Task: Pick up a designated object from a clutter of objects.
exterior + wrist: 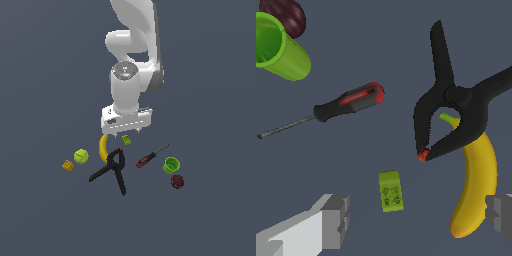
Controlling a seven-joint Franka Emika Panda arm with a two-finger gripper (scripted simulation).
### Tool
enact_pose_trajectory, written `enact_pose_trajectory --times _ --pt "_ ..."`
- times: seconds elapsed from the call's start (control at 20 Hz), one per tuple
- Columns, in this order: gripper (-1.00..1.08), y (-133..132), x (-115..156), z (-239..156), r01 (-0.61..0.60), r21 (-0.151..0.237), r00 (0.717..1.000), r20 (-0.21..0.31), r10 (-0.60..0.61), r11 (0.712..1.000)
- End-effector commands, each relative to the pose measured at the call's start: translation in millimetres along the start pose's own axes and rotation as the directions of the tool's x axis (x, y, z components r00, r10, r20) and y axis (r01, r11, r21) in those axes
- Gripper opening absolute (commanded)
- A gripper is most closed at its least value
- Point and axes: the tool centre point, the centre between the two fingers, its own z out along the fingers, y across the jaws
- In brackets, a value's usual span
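Gripper (416, 220) hangs released above the clutter, fingers (336, 220) spread wide, holding nothing. Between them, on the floor, lies the brick (390, 190), just beside the banana (474, 185) and near the clamp (456, 107) tips. No writing shows anywhere. Only the exterior view shows the ball (81, 156) and block (68, 165); the wrist view alone reveals the brick's studs.

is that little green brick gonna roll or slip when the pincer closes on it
The green brick looks boxy with flat sides and studs on top, so it probably won't roll. Being so small beside the banana, it is likely very light and may skid or twist if one finger touches first.
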Motion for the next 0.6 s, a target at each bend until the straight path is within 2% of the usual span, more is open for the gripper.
enact_pose_trajectory --times 0.0,0.55 --pt "1.00 -1 -11 21 0.033 -0.002 0.999 0.001 -0.033 0.999" --pt "1.00 -8 -48 76 0.125 -0.006 0.992 0.006 -0.125 0.992"
